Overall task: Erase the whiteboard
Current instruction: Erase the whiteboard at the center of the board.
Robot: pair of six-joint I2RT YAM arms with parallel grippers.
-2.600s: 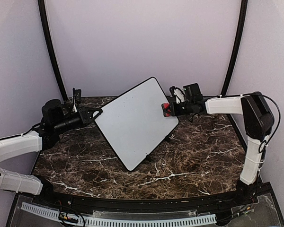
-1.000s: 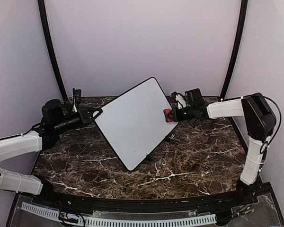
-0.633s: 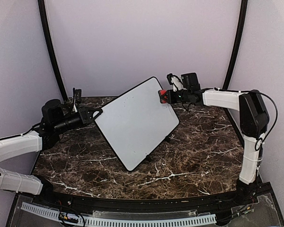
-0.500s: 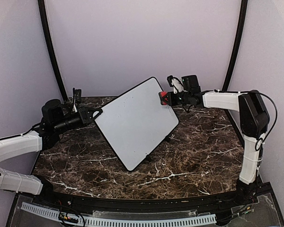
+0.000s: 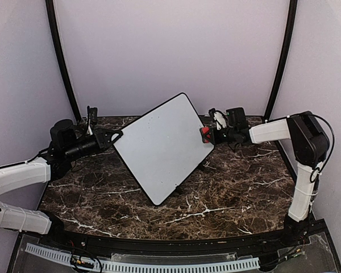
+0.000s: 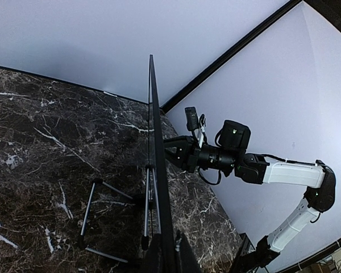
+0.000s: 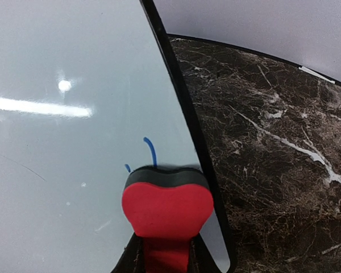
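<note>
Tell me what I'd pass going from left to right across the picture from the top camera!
Left arm → left gripper → whiteboard, pinched at its left corner by that gripper → red eraser at the board's right edge → right arm.

A robotics lab test cell: a dark brown, white-veined marble-patterned bench (image 5: 227, 193) is closed in by plain pale lilac backdrop panels (image 5: 170, 51) and thin black curved poles (image 5: 61, 62), with a white-and-black left robot arm (image 5: 20, 176) and right robot arm (image 5: 301, 190) mounted along its near edge.
</note>
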